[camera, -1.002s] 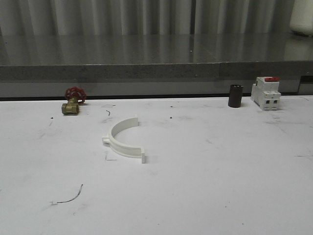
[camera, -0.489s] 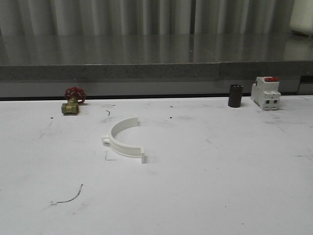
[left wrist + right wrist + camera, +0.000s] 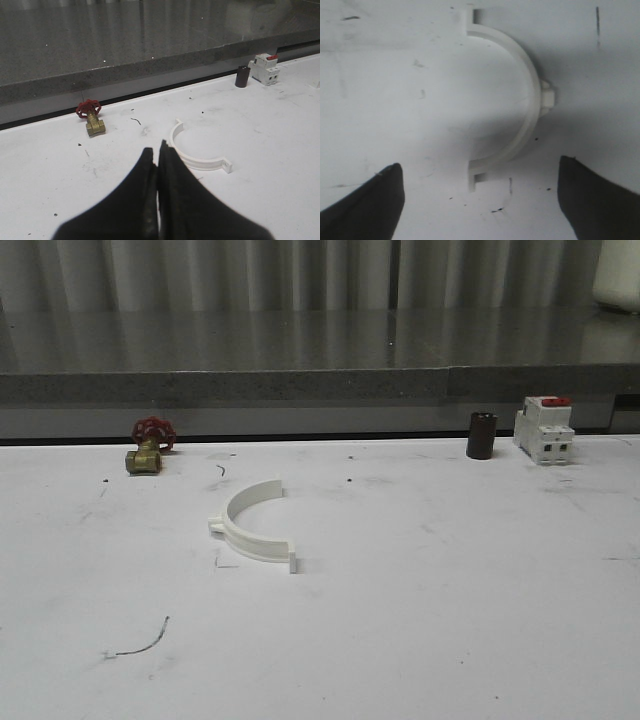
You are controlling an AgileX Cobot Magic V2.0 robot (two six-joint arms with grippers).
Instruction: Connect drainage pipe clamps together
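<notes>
One white semicircular drainage pipe clamp (image 3: 245,535) lies flat on the white table, left of centre, its open side facing back and right. In the left wrist view the same half ring (image 3: 197,160) rests just beyond my left gripper (image 3: 156,146), whose black fingers are pressed together with nothing between them. The right wrist view looks straight down on a white clamp half (image 3: 532,100) with a small tab on its outer curve. My right gripper (image 3: 480,165) is open wide above it, one end tab lying between the fingertips (image 3: 380,190), apart from both.
A brass valve with a red handwheel (image 3: 148,448) stands at the back left. A black cylinder (image 3: 481,435) and a white breaker with a red top (image 3: 544,429) stand at the back right. A grey stone ledge (image 3: 300,385) runs along the table's far edge.
</notes>
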